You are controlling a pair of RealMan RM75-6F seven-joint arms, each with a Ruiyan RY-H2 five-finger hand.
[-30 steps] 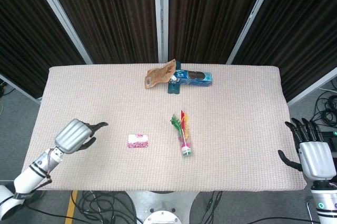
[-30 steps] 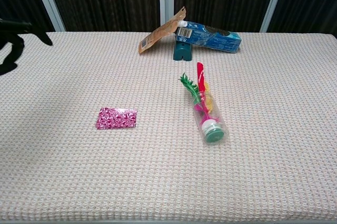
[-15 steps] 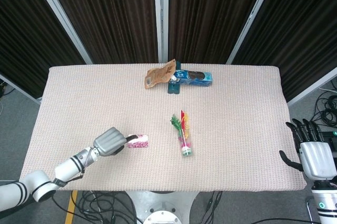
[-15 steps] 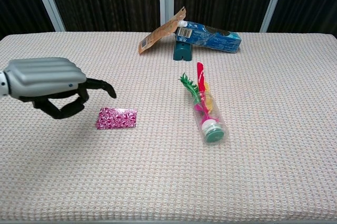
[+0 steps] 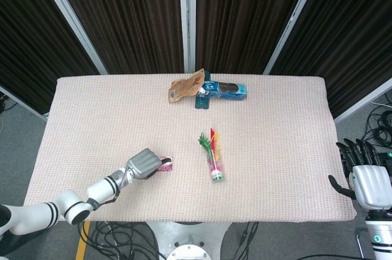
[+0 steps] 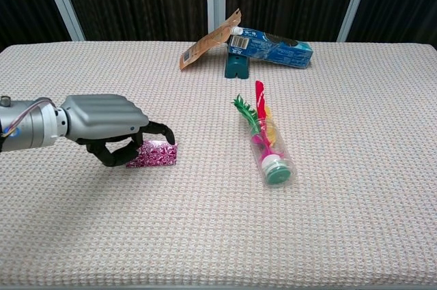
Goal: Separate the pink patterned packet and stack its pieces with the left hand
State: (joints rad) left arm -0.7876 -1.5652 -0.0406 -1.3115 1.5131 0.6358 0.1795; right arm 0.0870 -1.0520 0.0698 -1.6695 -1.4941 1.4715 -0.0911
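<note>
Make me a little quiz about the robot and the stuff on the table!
1. True or false: the left hand is over the pink patterned packet.
2. Which thing lies nearest the packet? A) clear tube with feathers B) blue box C) brown pouch
3. Fill in: the right hand sits off the table's ____ edge, holding nothing.

Key: 1 true; 2 A; 3 right.

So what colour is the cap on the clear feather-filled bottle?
Green cap, clearest in the chest view.
</note>
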